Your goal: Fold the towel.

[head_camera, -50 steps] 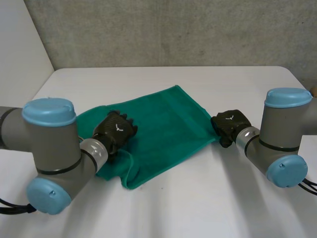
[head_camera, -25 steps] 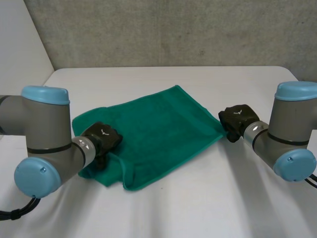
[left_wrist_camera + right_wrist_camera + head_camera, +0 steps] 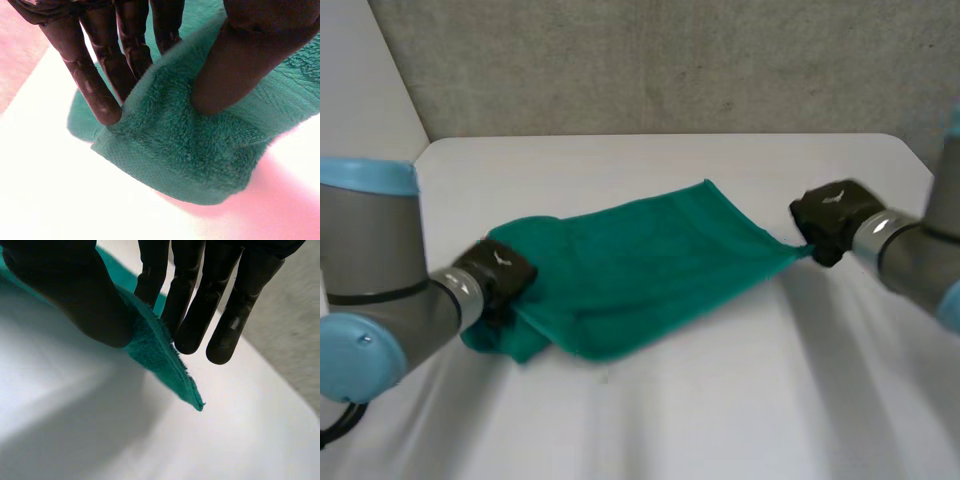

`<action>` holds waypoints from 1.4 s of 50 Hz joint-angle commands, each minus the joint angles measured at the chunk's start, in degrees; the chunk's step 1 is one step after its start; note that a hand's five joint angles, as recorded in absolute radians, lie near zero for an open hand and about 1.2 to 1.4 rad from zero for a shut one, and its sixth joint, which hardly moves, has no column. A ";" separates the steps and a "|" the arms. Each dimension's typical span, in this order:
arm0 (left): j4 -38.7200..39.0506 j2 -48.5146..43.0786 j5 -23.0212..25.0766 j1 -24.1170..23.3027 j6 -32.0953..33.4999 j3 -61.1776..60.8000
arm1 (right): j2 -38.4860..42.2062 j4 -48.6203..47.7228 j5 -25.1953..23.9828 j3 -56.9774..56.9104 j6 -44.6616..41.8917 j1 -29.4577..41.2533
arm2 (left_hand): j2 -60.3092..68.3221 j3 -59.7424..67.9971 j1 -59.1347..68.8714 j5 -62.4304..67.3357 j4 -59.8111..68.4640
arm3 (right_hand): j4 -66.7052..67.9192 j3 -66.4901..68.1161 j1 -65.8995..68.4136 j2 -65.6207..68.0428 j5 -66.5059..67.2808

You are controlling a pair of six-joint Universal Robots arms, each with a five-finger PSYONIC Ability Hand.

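Observation:
A green towel (image 3: pixel 640 265) is stretched across the white table (image 3: pixel 650 420) between my two hands. My left hand (image 3: pixel 498 275) grips its bunched left end. In the left wrist view the thumb (image 3: pixel 240 65) presses the thick green towel (image 3: pixel 200 145) against the fingers (image 3: pixel 100 90). My right hand (image 3: pixel 832 220) holds the right corner, pulled to a point. In the right wrist view the towel's corner (image 3: pixel 160 355) is pinched between the thumb (image 3: pixel 85 300) and the fingers (image 3: pixel 200 315), and its tip sticks out past them.
A grey wall (image 3: pixel 670 60) runs behind the table's far edge. Bare white tabletop lies in front of the towel and behind it.
Both hands have moved apart, left hand leftward and right hand rightward, drawing the towel taut. My left hand has closed on the towel's left end, which has bunched up.

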 commanded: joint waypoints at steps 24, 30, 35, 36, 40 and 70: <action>4.94 1.58 -4.94 4.87 10.13 1.18 | 0.82 24.33 6.42 -5.39 -25.04 -1.15 | 11.73 12.29 16.18 14.97 11.85 | 11.84 12.21 23.63 12.47 13.19; 10.54 -0.27 -7.85 3.72 10.84 20.58 | 5.57 17.22 9.06 -27.44 -20.92 -0.97 | 11.73 12.29 16.18 14.97 11.85 | 11.84 12.21 23.63 12.47 13.19; 27.15 3.06 -8.20 1.18 8.91 29.85 | 4.61 2.82 11.95 -43.37 -5.90 -0.89 | 11.73 12.29 16.18 14.97 11.85 | 11.84 12.21 23.63 12.47 13.19; 30.49 4.20 -8.37 1.00 7.95 29.86 | 3.91 -0.16 12.39 -43.21 -4.13 -1.06 | 11.73 12.29 16.18 14.97 11.85 | 11.84 12.21 23.63 12.47 13.19; 39.48 7.11 -8.55 0.82 3.99 27.84 | -5.39 -12.57 12.05 -36.81 -0.78 -1.68 | 11.73 12.29 16.18 14.97 11.85 | 11.84 12.21 23.63 12.47 13.19; 38.96 0.34 -2.84 4.95 -4.19 -13.37 | 1.88 -6.97 5.72 6.63 -6.57 -1.68 | 11.73 12.29 16.18 14.97 11.85 | 11.84 12.21 23.63 12.47 13.19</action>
